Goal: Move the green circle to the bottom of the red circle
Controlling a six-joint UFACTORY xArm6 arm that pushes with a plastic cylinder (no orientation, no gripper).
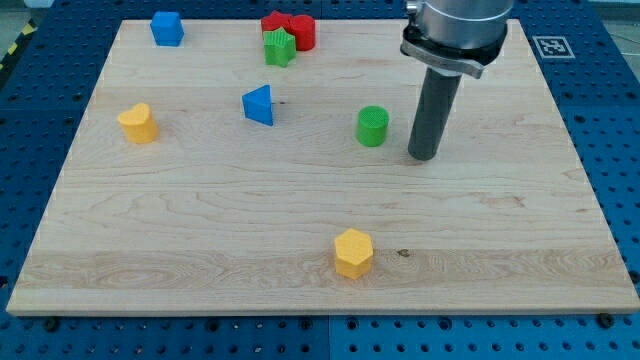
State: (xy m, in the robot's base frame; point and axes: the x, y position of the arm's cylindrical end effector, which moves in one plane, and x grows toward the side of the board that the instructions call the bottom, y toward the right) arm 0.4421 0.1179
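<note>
Dark rod descending from the grey arm housing, my tip point(423, 156) resting on the pale wooden board point(300, 260). No jaws to open or close here (just a straight rod), and nothing held.

Just to the view's left of my tip, near but apart from it: the small green circle block point(372, 126), upright on the wood. Far up toward the view's top and left of my tip: the red circle block point(303, 31), touching a second red block point(274, 22) whose shape is hard to make out. Pressed against the lower side of that red pair: a green star-shaped block point(279, 47).

Further to the view's left of my tip, beyond the green circle: a blue triangular block point(259, 105). Much farther left: a yellow rounded block point(138, 123). Near the top left corner: a blue block point(167, 28). Below my tip, toward the view's bottom: a yellow hexagonal block point(353, 252).
</note>
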